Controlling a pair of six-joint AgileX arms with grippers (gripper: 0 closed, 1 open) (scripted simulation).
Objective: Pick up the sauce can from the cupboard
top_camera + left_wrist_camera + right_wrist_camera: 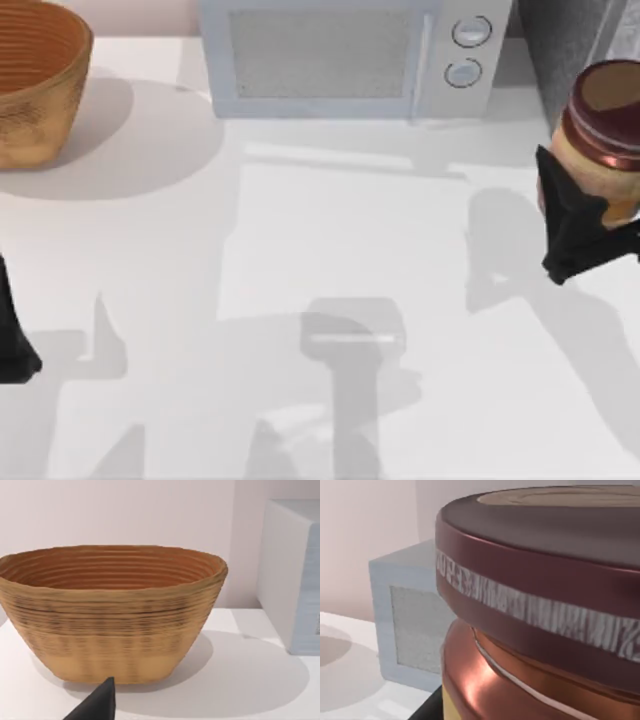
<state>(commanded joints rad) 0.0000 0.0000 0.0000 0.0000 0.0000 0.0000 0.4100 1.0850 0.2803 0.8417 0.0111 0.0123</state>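
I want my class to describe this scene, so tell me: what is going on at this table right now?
The right gripper is closed on the sauce can, holding it near the table's right edge, just in front of the dark grey cupboard. The microwave stands at the back, with the woven basket at back left. The left gripper is parked at the left edge, facing the basket.

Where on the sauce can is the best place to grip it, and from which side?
Grip the sauce can on its tan side wall below the maroon lid, coming from the open table side as the right gripper does; the cupboard probably blocks the far side.
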